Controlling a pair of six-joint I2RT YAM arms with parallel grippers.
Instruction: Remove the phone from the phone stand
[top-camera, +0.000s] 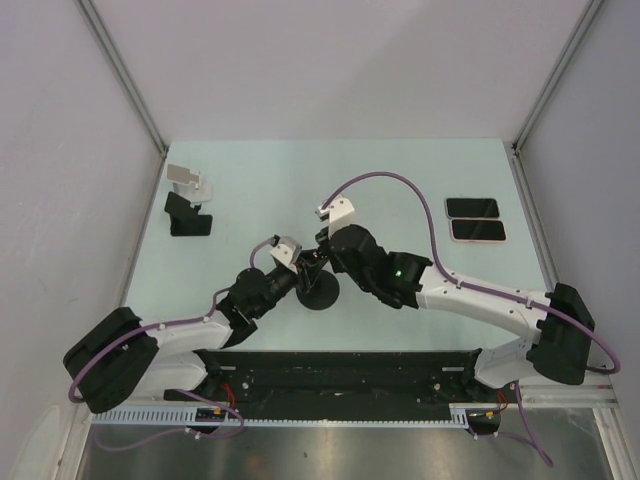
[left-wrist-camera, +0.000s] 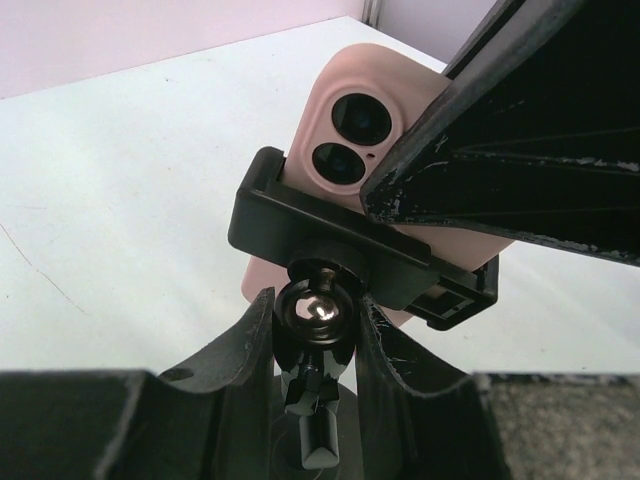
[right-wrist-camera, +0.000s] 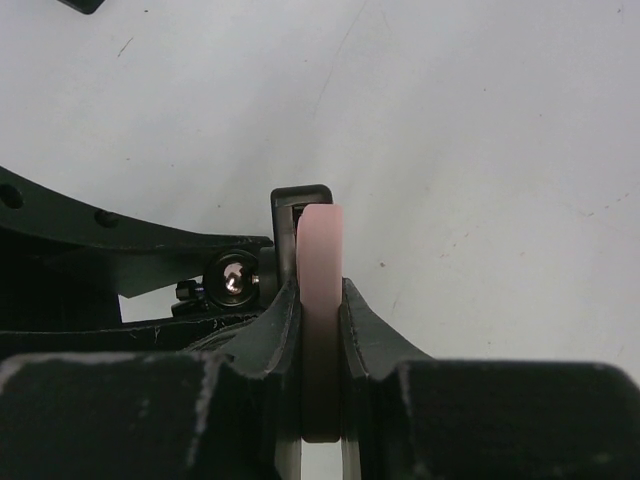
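2 white-and-black arms (top-camera: 185, 338), purple cables (top-camera: 385, 178), apparently 1 green light (top-camera: 400, 268).

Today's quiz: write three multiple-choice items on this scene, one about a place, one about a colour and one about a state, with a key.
1. Where are the left fingers?
A. Either side of the phone stand at its ball joint
B. Well above it, touching nothing
C. Off to one side of it

2. What colour is the phone in the stand?
A. Black
B. Pink
C. White

3. The right fingers are:
A. Wide open
B. Clear of the phone
C. Shut on the phone

Key:
1. A, the left wrist view shows them flanking the ball.
2. B, its case is pink.
3. C, the right wrist view shows them pressed against both faces.
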